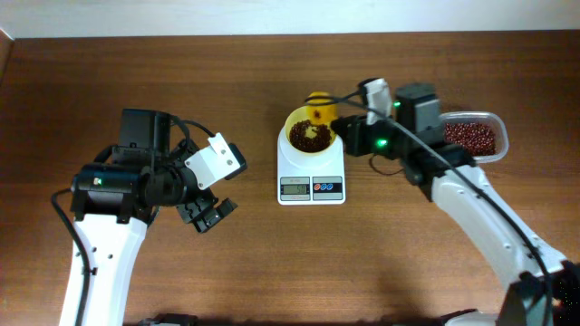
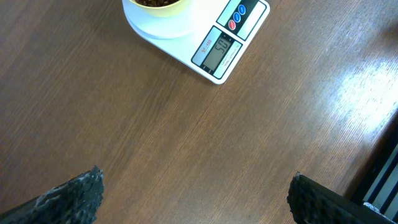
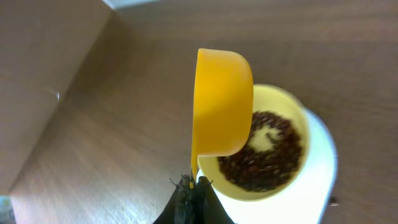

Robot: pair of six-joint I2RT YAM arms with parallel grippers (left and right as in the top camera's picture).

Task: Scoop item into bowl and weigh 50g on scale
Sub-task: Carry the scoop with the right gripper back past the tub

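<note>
**A:** Left claw (image 1: 210, 215)?

**B:** Released. The jaws are spread wide with nothing between them. It hovers over bare table (image 1: 181, 72), well apart from the scale (image 1: 299, 170). Its wrist view catches only two dark fingertips (image 2: 74, 199), cut off at the bottom edge.

**A:** Right claw (image 3: 189, 190)?

**B:** Clenched on the thin handle of the yellow scoop (image 3: 222, 102). The claw is mostly cropped out of its own view. The scoop is tipped on its side above the bowl (image 3: 292, 109). In that view only its outer back shows, but the overhead view shows its inside.

**A:** Beans (image 3: 261, 155)?

**B:** A dark red-brown heap in the pale yellow bowl, which sits on the scale. More lie in the clear container (image 1: 497, 122) at the table's right edge, partly hidden behind the right arm.

**A:** Display (image 2: 217, 51)?

**B:** The digits are there but skewed and small, yet they read 50. Red and blue buttons (image 2: 239, 17) sit beside it. In that view the top edge crops the bowl.
</note>
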